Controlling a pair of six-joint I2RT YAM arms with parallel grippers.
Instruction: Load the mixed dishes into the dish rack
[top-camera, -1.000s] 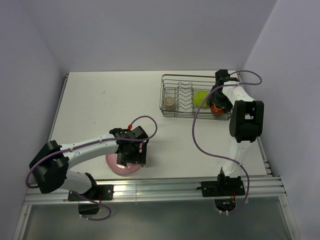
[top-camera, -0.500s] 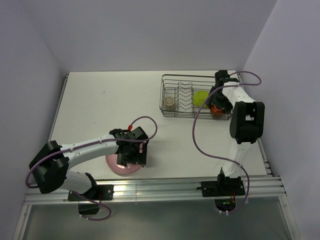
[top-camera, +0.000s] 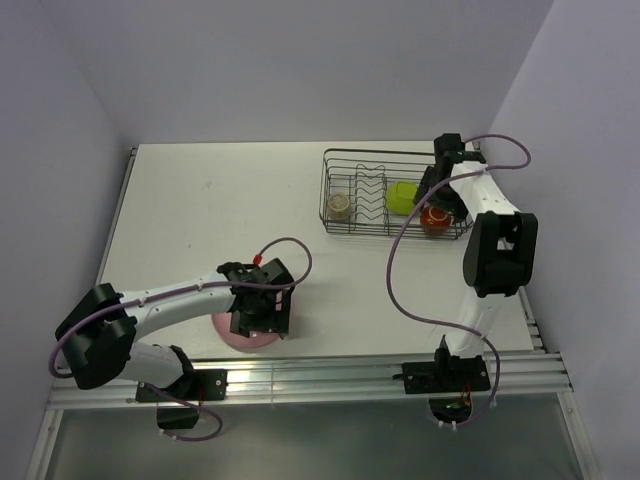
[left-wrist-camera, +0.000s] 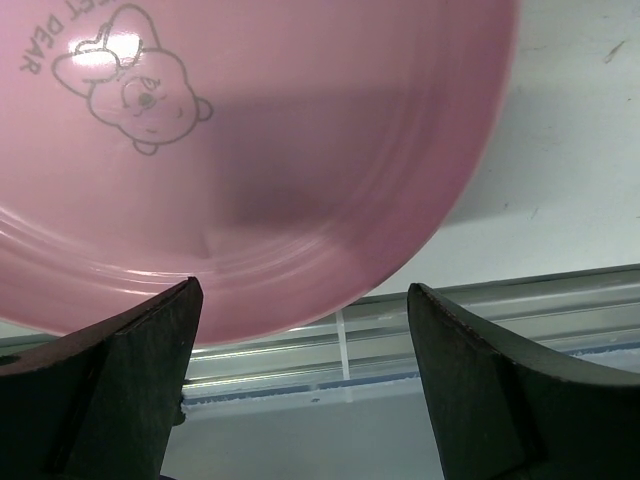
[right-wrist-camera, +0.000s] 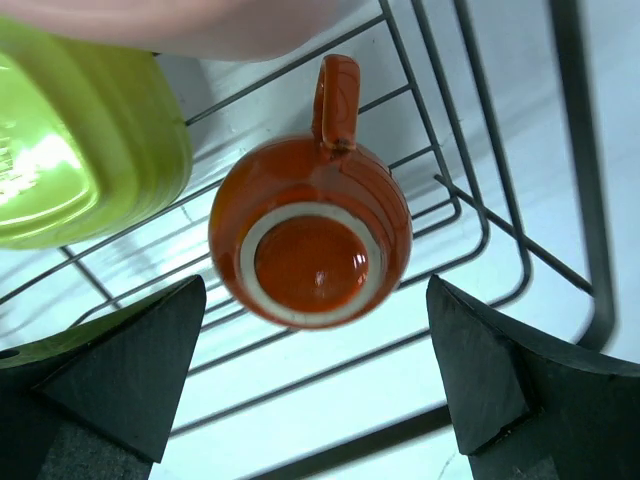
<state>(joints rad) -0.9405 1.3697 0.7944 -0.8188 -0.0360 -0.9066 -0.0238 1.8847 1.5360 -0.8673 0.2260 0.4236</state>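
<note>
The big pink plate (top-camera: 228, 330) (left-wrist-camera: 250, 150) lies flat near the table's front edge. My left gripper (top-camera: 258, 320) (left-wrist-camera: 302, 290) hovers open over its near rim, touching nothing. The dish rack (top-camera: 385, 152) (right-wrist-camera: 578, 180) stands at the back right. In it are the beige cup (top-camera: 340, 206), the yellow-green bowl (top-camera: 402, 197) (right-wrist-camera: 80, 150) and the dark red mug (top-camera: 435, 217) (right-wrist-camera: 310, 235), bottom up. The salmon-pink tumbler (right-wrist-camera: 200, 20) shows only at the top edge of the right wrist view. My right gripper (top-camera: 433, 203) (right-wrist-camera: 316, 285) hangs open above the mug, holding nothing.
An aluminium rail (top-camera: 330, 375) (left-wrist-camera: 450, 320) runs along the table's near edge, just past the plate. Upright wire prongs (top-camera: 371, 195) stand in the rack's middle. Grey walls close in the table on the left, back and right.
My right gripper has opened a little wider and lifted off the mug, which now stands free in the rack. My left gripper has slid slightly toward the near edge over the plate.
</note>
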